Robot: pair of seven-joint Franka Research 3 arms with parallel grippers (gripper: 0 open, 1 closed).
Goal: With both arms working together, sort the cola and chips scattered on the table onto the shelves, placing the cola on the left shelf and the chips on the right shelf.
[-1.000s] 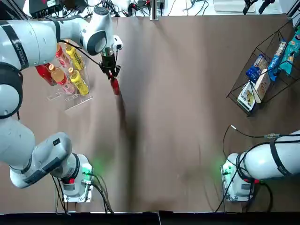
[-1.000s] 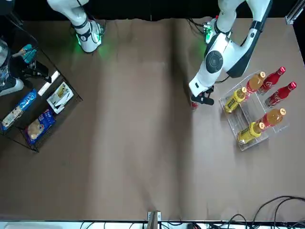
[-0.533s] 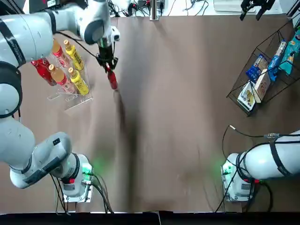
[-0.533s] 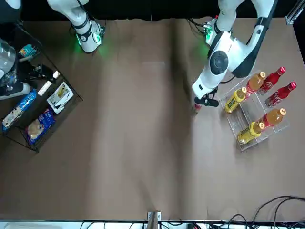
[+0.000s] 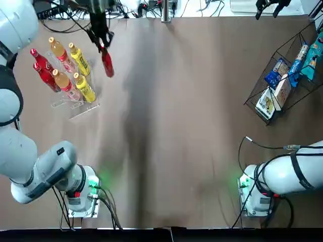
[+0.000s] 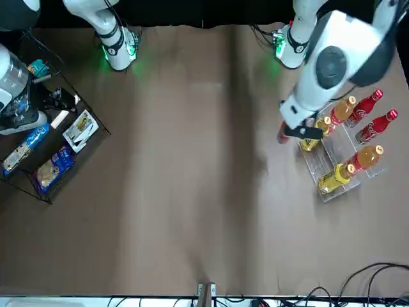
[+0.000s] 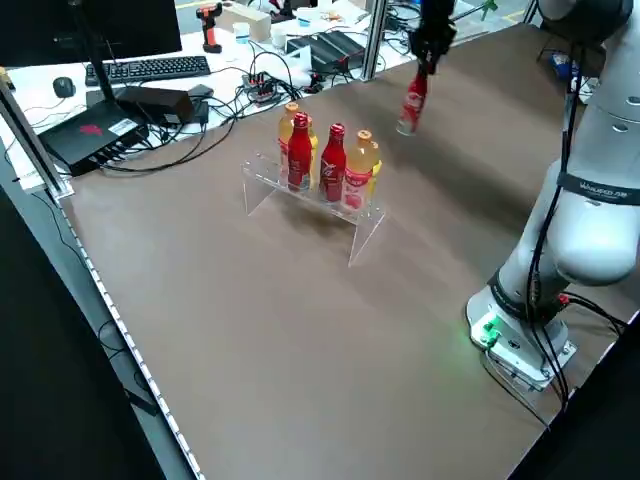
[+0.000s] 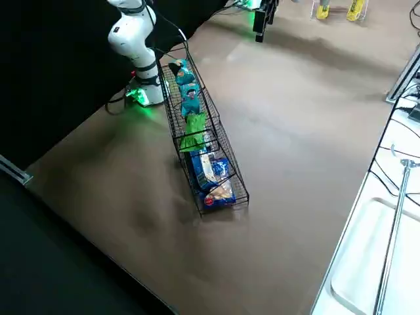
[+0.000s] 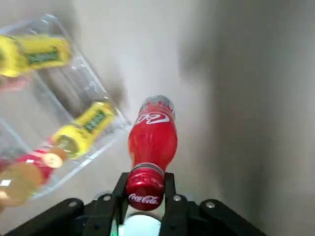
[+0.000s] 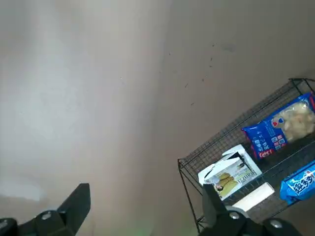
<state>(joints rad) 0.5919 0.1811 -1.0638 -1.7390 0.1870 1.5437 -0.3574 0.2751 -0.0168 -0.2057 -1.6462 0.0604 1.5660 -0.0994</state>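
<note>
Brown tabletop lies bare below as our left gripper (image 9: 143, 202), clamped on the cola bottle (image 5: 107, 64) cap, has risen and swung beside the clear stand (image 5: 75, 107). Our right gripper (image 10: 147, 209) hangs spread beside the wire rack (image 10: 236, 162); we judge this the last cola to shelve.

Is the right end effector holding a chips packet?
No, the right end effector is open and empty above the table beside the right shelf.

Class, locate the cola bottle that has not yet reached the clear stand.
In the top view it hangs by its cap from the left gripper, the cola bottle above the table's far left, just right of the clear stand.
</note>
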